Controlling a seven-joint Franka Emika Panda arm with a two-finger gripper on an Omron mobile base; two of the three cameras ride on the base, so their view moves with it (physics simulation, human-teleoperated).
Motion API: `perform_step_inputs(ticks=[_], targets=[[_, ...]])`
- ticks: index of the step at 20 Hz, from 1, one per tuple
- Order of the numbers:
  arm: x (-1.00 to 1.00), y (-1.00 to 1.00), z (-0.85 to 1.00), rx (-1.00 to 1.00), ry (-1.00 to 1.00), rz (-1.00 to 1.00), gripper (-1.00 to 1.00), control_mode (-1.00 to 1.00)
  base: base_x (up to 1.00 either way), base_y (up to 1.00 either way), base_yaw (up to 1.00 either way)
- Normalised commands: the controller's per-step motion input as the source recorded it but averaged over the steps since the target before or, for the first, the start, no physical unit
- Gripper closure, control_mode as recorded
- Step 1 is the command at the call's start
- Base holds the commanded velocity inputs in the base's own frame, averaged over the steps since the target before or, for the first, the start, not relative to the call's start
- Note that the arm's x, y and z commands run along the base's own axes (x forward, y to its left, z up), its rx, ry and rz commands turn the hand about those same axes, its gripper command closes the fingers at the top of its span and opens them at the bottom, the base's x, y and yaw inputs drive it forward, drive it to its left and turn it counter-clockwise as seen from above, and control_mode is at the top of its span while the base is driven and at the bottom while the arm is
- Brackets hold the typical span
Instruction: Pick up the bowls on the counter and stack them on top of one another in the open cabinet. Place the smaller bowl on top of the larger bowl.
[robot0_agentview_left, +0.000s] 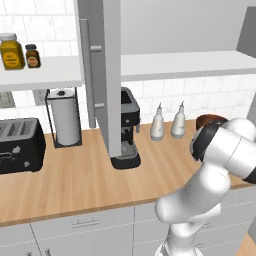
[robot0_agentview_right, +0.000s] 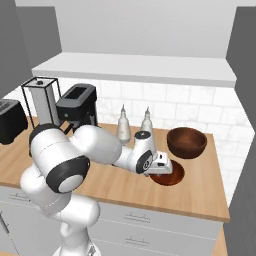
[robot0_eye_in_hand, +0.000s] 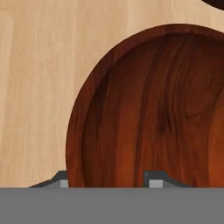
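Rising from the lower right of the left base view, the white arm hid most of the work; only the rim of a deep, round, dark reddish-brown wooden bowl (robot0_agentview_left: 210, 120) showed at right of centre, on the light-brown wood-grain table (robot0_agentview_left: 75, 180). The open wall cabinet with its pale shelf floor (robot0_agentview_left: 185, 62) sat in the upper half, its tall grey door (robot0_agentview_left: 107, 75) hanging left of centre.

From the right base view, that deep bowl (robot0_agentview_right: 186, 142) stood right of centre, and a shallower, smaller reddish-brown wooden bowl (robot0_agentview_right: 172, 175) lay just below it on the table (robot0_agentview_right: 200, 197), with the gripper (robot0_agentview_right: 161, 170) down at its left edge.

Along the hand view, the smaller bowl (robot0_eye_in_hand: 157, 105) spread across the right and centre. One dark fingertip (robot0_eye_in_hand: 61, 180) sat outside the rim at lower left, the other over the hollow, so the gripper was spread astride the wall, not yet pinching. Judging by the polished wood, the bowl should be rigid, fairly light and a little slick; the thin rim wall seemed the natural hold.
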Motion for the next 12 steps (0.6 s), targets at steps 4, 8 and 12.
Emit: perform_step_inputs(ticks=[4,8,12], targets=[[0.00,0.00,0.00,0.00,0.00,0.00,1.00,-1.00,0.00,0.00,0.00],[0.00,0.00,0.23,0.00,-0.05,0.00,1.00,-1.00,0.00,0.00,0.00],[-0.14,0.00,0.77,0.00,-0.23,-0.02,1.00,-1.00,0.00,0.00,0.00]])
